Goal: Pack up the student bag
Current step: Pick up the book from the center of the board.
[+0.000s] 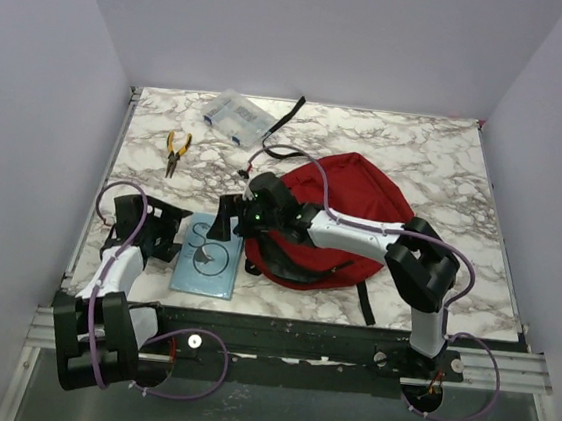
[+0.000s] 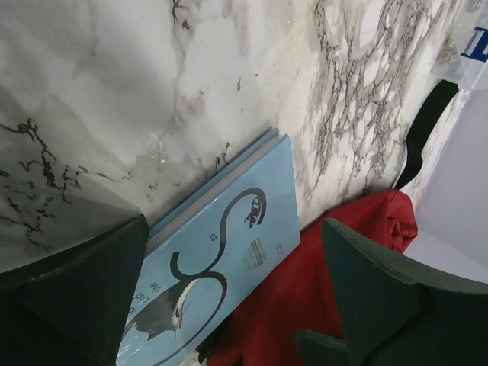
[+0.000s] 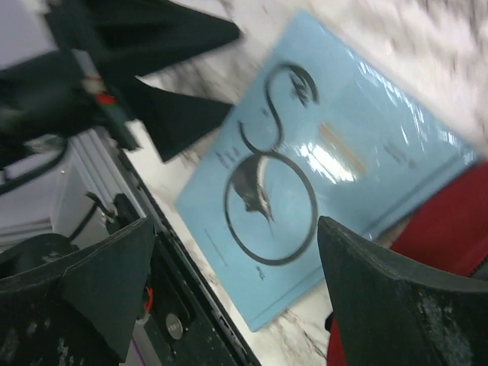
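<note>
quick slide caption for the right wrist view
Open right gripper poised over the light blue book, red student bag alongside

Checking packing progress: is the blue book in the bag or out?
Out. The blue book lies flat on the table beside the red bag, cover showing.

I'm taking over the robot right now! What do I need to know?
Left gripper: open, low by the blue book, holding nothing.
Right gripper: open, above the book, not gripping it.
Student bag: lies on the table, right beside the book. I cannot tell if its zip is open.
Pliers and clear box: further back, outside the bag.
Done: nothing visibly packed.
Left: the book, and probably the other items, go into the bag.
</note>
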Motion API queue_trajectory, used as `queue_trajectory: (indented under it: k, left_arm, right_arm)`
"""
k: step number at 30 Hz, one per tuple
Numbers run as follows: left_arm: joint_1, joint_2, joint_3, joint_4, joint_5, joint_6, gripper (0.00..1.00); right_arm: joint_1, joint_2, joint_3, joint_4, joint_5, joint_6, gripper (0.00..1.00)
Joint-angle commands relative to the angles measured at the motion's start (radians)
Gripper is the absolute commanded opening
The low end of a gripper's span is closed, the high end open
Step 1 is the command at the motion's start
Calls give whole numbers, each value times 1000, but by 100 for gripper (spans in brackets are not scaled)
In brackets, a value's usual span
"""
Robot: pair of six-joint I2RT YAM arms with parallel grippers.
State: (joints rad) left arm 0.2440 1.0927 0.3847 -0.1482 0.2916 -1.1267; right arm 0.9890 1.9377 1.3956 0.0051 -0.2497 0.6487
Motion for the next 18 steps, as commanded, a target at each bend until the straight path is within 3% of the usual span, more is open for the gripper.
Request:
queue_trajectory:
  k: [1,10,12,18]
  left_arm:
    - [-25,-47,-72,-105,34,-20,98]
    - [-153,-182,-131,-117,44,-80,98]
    - [-184,-201,-141,-131,37,-101,98]
    - [-238,-248,-175,-131,26,-143,96]
  right_arm:
    - [11,30,-129,104,-11,153,89]
    - [10,36,-285,92,90,245,71]
    - [11,28,-285,42,154,242,71]
    - [13,50,-275,32,161,225,71]
